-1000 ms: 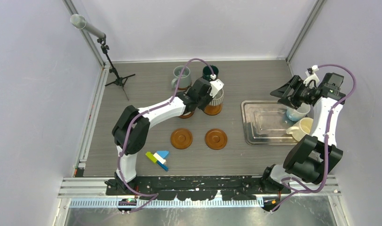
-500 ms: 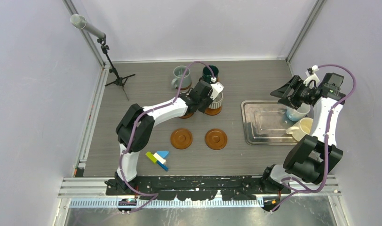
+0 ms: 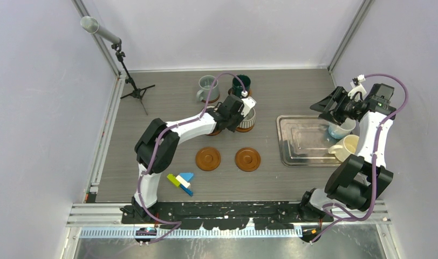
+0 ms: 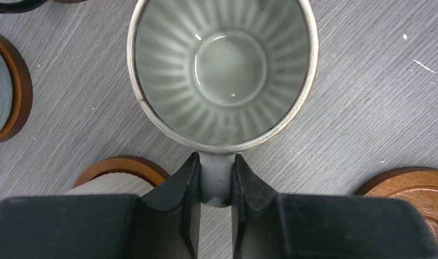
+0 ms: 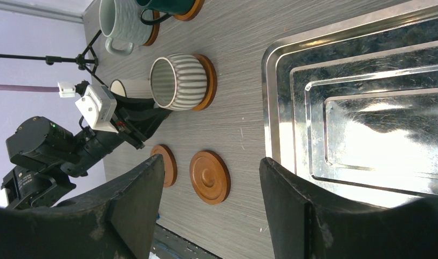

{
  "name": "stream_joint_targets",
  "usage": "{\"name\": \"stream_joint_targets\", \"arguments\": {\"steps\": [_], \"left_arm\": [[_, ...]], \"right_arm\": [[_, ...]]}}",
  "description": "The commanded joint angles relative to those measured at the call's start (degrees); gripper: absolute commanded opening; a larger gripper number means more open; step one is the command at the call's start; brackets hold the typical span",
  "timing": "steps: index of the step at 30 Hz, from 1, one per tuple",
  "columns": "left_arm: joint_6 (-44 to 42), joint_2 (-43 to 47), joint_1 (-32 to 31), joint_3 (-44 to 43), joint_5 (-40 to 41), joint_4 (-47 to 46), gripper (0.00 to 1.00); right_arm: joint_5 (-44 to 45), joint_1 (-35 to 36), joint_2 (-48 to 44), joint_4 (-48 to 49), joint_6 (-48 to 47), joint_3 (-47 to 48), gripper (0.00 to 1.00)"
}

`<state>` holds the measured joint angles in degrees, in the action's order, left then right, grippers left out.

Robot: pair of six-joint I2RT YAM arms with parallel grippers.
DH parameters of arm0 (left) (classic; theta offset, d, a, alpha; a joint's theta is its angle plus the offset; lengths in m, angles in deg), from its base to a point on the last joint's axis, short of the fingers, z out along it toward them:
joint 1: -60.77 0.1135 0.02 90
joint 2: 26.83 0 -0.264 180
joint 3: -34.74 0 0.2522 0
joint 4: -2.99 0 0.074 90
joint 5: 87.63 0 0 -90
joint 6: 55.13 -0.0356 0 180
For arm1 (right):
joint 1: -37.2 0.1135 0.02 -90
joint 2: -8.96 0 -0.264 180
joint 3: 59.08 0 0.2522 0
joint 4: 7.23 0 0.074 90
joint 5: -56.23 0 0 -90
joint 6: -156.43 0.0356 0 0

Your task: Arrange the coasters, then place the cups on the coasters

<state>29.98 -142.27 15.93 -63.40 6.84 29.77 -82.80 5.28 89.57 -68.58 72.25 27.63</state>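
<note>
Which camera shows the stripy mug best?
Left wrist view: the ribbed mug fills it, inside and handle clear, the left end effector pinching the handle. Right wrist view shows its striped side; top view shows it small, partly hidden.

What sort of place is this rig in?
Probably a robotics lab test cell: plain pale walls with metal corner posts box in a grey wood-grain table, and a black tripod stand stands at far left.

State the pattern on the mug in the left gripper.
Vertical ribs; mug shows best in right wrist view.
</note>
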Motion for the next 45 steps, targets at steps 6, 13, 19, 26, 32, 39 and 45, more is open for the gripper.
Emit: {"name": "stream_joint_targets", "arguments": {"steps": [6,13,19,26,32,39,45], "left_arm": [[1.8,1.0,0.4,-1.1,0.1,-1.7,0.0],[1.4,1.4,0.3,-1.0,0.9,-0.8,0.03],[1.4,1.8,0.3,-1.1,1.4,0.2,0.04],[1.2,2.3,0.3,-1.0,2.0,0.7,0.05],[1.0,2.0,0.4,-1.5,1.8,1.9,0.08],[1.1,2.4,0.3,-2.1,2.0,3.5,0.25],[1.3,3.9,0.3,-2.9,1.2,5.2,0.53]], "right_arm": [[-0.1,0.4,-0.9,1.5,-0.1,0.2,0.7],[-0.2,0.4,-1.1,1.4,0.0,0.3,0.7],[-0.2,0.4,-1.2,1.4,-0.1,0.3,0.7],[-0.3,0.4,-1.3,1.2,-0.1,0.4,0.7],[-0.3,0.4,-1.3,1.2,-0.1,0.5,0.7],[-0.3,0.4,-1.3,1.1,-0.1,0.6,0.7],[1.4,0.4,-1.0,-0.3,-1.9,1.3,0.7]]}}
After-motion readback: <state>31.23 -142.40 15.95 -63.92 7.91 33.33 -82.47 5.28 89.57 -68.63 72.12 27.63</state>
